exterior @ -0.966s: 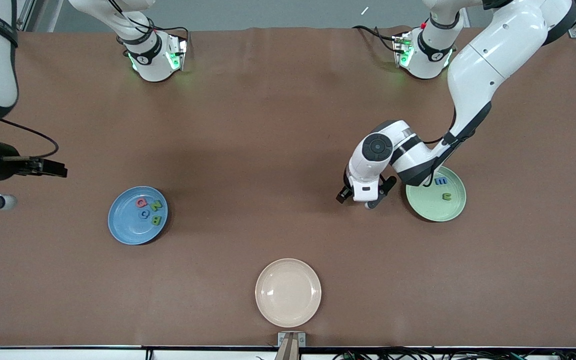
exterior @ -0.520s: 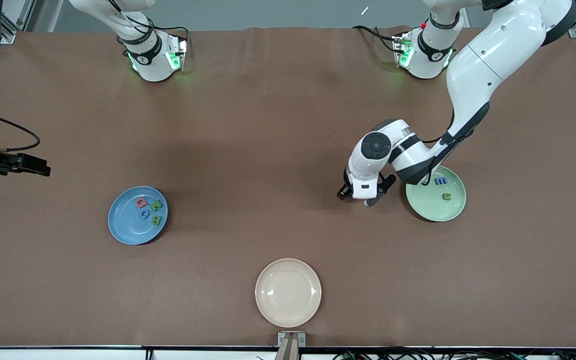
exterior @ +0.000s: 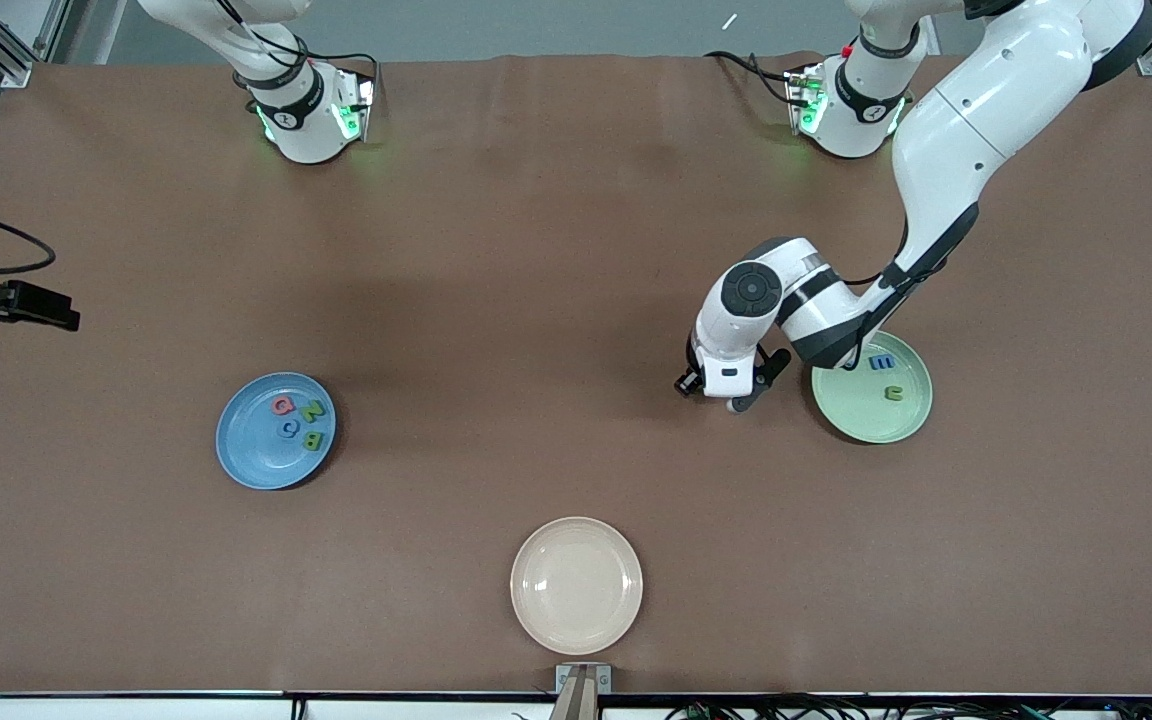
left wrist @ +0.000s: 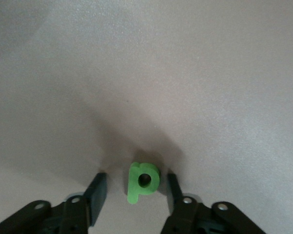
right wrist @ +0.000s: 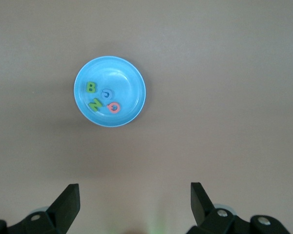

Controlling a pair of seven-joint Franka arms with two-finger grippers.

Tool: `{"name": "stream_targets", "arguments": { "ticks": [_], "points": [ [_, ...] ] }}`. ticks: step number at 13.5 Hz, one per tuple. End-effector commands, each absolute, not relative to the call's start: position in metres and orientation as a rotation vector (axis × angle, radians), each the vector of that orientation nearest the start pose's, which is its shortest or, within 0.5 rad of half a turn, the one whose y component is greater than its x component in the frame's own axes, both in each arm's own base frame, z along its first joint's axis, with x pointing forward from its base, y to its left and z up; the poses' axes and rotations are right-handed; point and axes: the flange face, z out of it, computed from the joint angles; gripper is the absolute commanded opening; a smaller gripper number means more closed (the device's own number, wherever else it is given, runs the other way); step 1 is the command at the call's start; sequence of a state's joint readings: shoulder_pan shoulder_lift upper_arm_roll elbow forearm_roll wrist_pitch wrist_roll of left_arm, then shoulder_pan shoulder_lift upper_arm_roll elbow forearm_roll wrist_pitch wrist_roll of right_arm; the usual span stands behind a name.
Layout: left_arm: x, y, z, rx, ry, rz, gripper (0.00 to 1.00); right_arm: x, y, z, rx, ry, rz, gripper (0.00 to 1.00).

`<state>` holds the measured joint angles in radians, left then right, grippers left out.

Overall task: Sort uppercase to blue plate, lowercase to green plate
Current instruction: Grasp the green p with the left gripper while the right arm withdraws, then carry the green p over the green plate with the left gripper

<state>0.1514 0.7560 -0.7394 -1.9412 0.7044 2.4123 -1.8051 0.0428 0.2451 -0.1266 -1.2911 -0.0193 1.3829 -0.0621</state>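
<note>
Down at the surface [exterior: 536,300], the left pincer [left wrist: 136,192] stands open around the green p [left wrist: 142,181], beside the green plate [exterior: 906,415], while the right pincer [right wrist: 135,202] waits open.

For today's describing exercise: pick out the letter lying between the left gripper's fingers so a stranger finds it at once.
Find the green plate toward the left arm's end of the table. Beside it, the left gripper hangs open over bare table, straddling a green p. It is the only letter not on a plate.

Bare tabletop [exterior: 536,300] is seen between the blue plate [exterior: 241,450], the cream plate [exterior: 576,590] and the green plate [exterior: 901,420]. The green p [left wrist: 142,181] is flanked by the left gripper's [left wrist: 136,192] spread jaws.
</note>
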Motion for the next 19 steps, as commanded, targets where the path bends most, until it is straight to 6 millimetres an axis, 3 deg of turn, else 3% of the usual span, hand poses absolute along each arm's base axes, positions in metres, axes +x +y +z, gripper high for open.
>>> {"name": "stream_targets", "arguments": {
  "ticks": [1, 5, 8, 13, 19],
  "points": [
    [0.508, -0.326, 0.169, -2.906, -1.211, 0.024, 0.35, 0.591, -0.042, 0.609, -3.139, 0.032, 0.27, 1.0],
    [0.508, -0.326, 0.169, -2.91, -1.199, 0.013, 0.18, 0.585, -0.041, 0.603, -3.107, 0.035, 0.344, 1.0],
    [0.511, -0.323, 0.173, -2.911, -1.204, -0.001, 0.12, 0.583, -0.043, 0.602, -3.103, 0.044, 0.336, 1.0],
    [0.523, -0.298, 0.202, -2.903, -1.088, -0.083, 0.04, 0.575, -0.05, 0.606, -3.106, 0.058, 0.255, 1.0],
    [0.538, -0.209, 0.23, -2.999, -0.809, -0.053, 0.02, 0.568, -0.047, 0.609, -3.117, 0.058, 0.224, 1.0]
  ]
}}
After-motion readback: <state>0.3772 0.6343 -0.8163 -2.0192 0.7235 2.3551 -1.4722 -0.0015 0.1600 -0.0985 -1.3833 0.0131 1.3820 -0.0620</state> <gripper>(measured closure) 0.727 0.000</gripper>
